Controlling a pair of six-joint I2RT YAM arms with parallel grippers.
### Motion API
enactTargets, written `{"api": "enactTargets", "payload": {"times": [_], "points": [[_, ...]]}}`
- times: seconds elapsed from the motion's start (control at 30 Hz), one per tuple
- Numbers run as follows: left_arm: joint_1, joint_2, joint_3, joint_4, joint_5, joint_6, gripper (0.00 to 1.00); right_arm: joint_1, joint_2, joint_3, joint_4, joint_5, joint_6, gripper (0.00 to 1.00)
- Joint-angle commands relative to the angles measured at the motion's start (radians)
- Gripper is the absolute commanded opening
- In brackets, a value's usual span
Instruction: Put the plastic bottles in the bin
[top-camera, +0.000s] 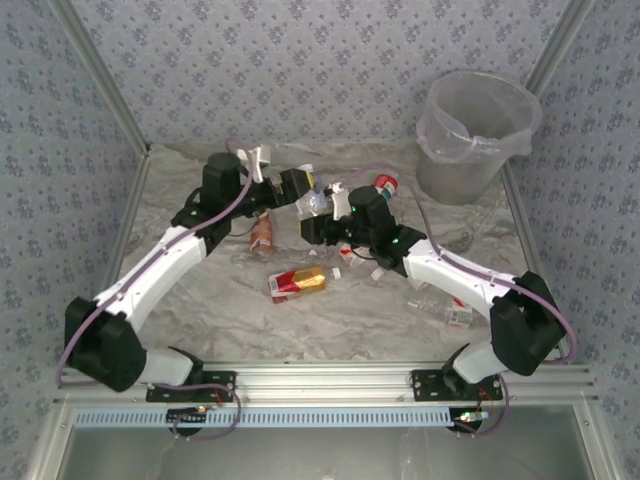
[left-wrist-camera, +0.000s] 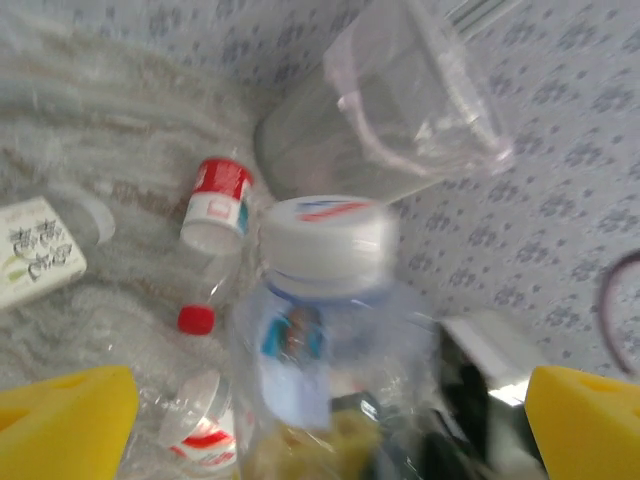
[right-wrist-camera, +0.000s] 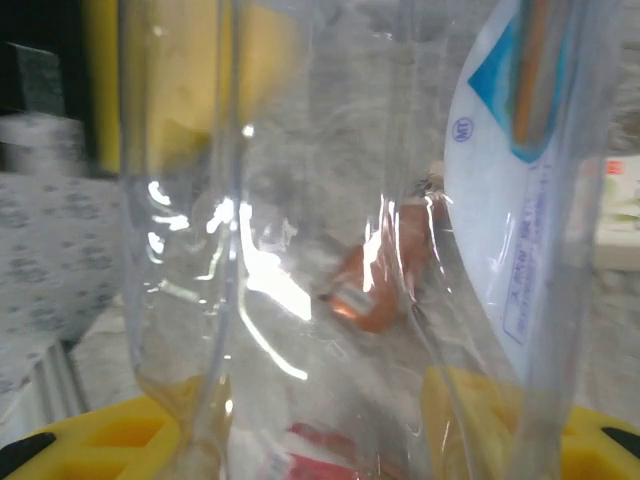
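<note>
A clear plastic bottle (top-camera: 316, 200) with a white cap (left-wrist-camera: 328, 232) hangs above the table's middle between both arms. My right gripper (top-camera: 326, 212) is shut on this bottle (right-wrist-camera: 330, 250), its yellow fingers (right-wrist-camera: 100, 440) pressed against the clear wall. My left gripper (left-wrist-camera: 325, 420) stands wide open around the same bottle, with its yellow fingertips (left-wrist-camera: 62, 422) well clear of the sides. The bin (top-camera: 462, 168) stands at the far right corner. A red-gold bottle (top-camera: 298, 283) and a brown bottle (top-camera: 262, 232) lie on the table.
A red-and-white capped bottle (top-camera: 385, 185) lies near the bin's foot, and small clear bottles (top-camera: 455, 312) lie by the right arm. The brown bottle lies under the left gripper. Patterned walls close in the table on three sides.
</note>
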Motion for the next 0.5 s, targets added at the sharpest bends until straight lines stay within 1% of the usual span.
{"api": "enactTargets", "payload": {"times": [0.0, 0.13, 0.23, 0.33, 0.47], "points": [[0.002, -0.11, -0.017, -0.034, -0.131, 0.059, 0.99, -0.035, -0.055, -0.001, -0.105, 0.081, -0.047, 0.54], [0.004, -0.189, -0.08, -0.098, -0.339, 0.082, 1.0, -0.086, -0.105, 0.001, -0.145, 0.115, -0.089, 0.54], [0.005, -0.241, -0.13, -0.122, -0.448, 0.09, 0.99, -0.136, -0.137, 0.014, -0.179, 0.137, -0.115, 0.54], [0.01, -0.283, -0.174, -0.148, -0.535, 0.087, 0.99, -0.187, -0.16, 0.037, -0.205, 0.146, -0.148, 0.54], [0.011, -0.331, -0.209, -0.199, -0.609, 0.089, 0.99, -0.255, -0.177, 0.102, -0.276, 0.173, -0.218, 0.53]]}}
